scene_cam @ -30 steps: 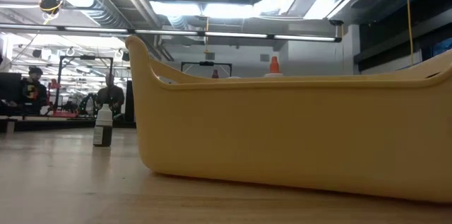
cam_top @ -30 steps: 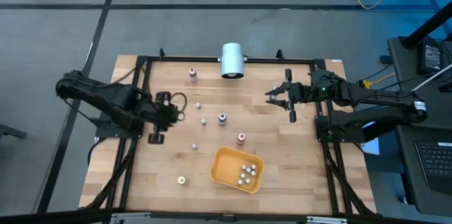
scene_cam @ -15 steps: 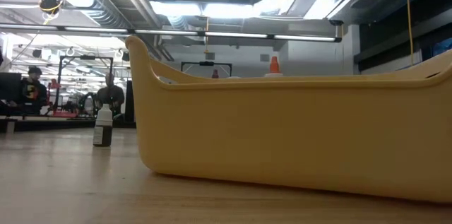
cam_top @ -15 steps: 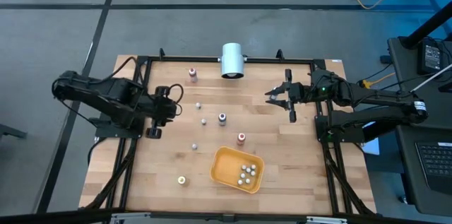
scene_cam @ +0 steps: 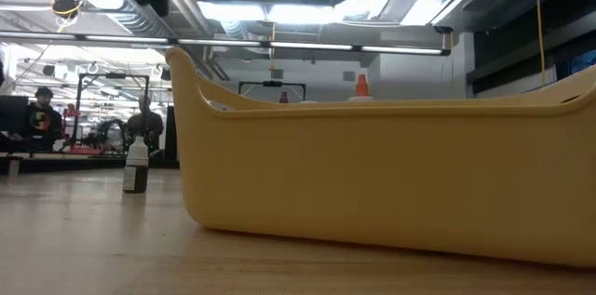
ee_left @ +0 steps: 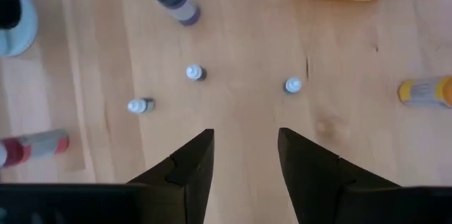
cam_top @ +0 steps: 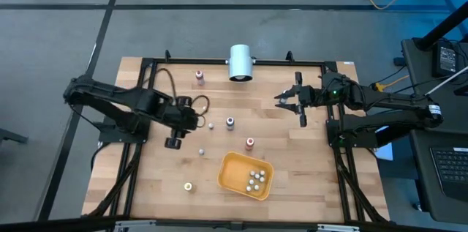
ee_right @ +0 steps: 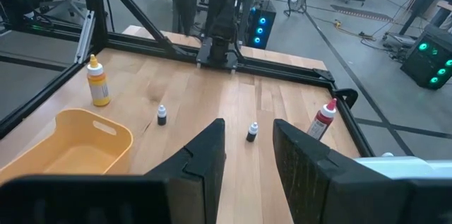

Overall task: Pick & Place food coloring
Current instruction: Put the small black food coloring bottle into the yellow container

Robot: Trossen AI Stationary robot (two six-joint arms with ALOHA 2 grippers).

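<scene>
Several tiny food coloring bottles lie in the orange tray (cam_top: pixel 247 175). Three more tiny ones stand on the wood (cam_top: pixel 205 108) (cam_top: pixel 210 124) (cam_top: pixel 200 151); the left wrist view shows them just ahead of the fingers (ee_left: pixel 140 105) (ee_left: pixel 194 73) (ee_left: pixel 291 85). Taller bottles stand around them: pink-topped (cam_top: pixel 199 77), dark-topped (cam_top: pixel 229 122), red-topped (cam_top: pixel 249 143), yellow (cam_top: pixel 188 186). My left gripper (cam_top: pixel 187 121) (ee_left: pixel 245 146) hovers open above the table, left of the tiny bottles. My right gripper (cam_top: pixel 289 105) (ee_right: pixel 248 146) waits open over the table's right part.
A big white cylinder (cam_top: pixel 240 62) stands at the far edge. A black frame (cam_top: pixel 219 61) runs around the table. In the low view the tray wall (scene_cam: pixel 391 179) fills most of the picture, with one small bottle (scene_cam: pixel 136 167) to its left. People show in the room behind.
My left gripper first drew back a little toward the table's left edge, then swung toward the right and slightly toward the near edge, closer to the tiny bottles. The bottles and the tray have stayed where they were.
</scene>
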